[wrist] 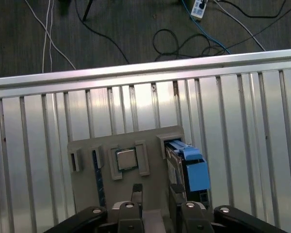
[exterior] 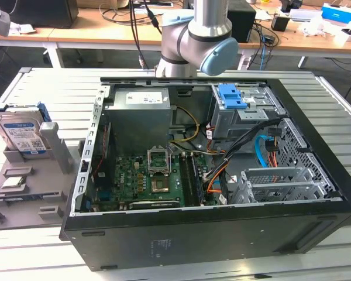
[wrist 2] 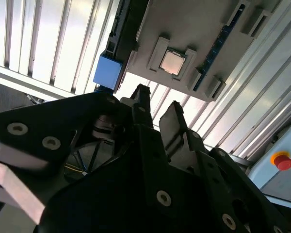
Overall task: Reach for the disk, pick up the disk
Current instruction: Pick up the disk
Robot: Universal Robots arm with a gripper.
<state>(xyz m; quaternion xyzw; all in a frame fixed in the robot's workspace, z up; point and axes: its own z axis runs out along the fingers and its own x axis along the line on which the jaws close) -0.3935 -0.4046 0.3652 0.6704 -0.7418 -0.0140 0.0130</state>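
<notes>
Close by the claw (wrist: 156, 195), the disk (wrist: 186, 167) stands upright in a grey holder (wrist: 150, 141); claw open, empty.

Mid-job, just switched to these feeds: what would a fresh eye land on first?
The open computer case dominates the middle of the exterior view, motherboard and cables exposed, with the robot arm behind it. At the exterior view's left, the disk stands upright in a grey holder that also seats a square chip. In both wrist views the open claw hangs above that holder, holding nothing.
</notes>
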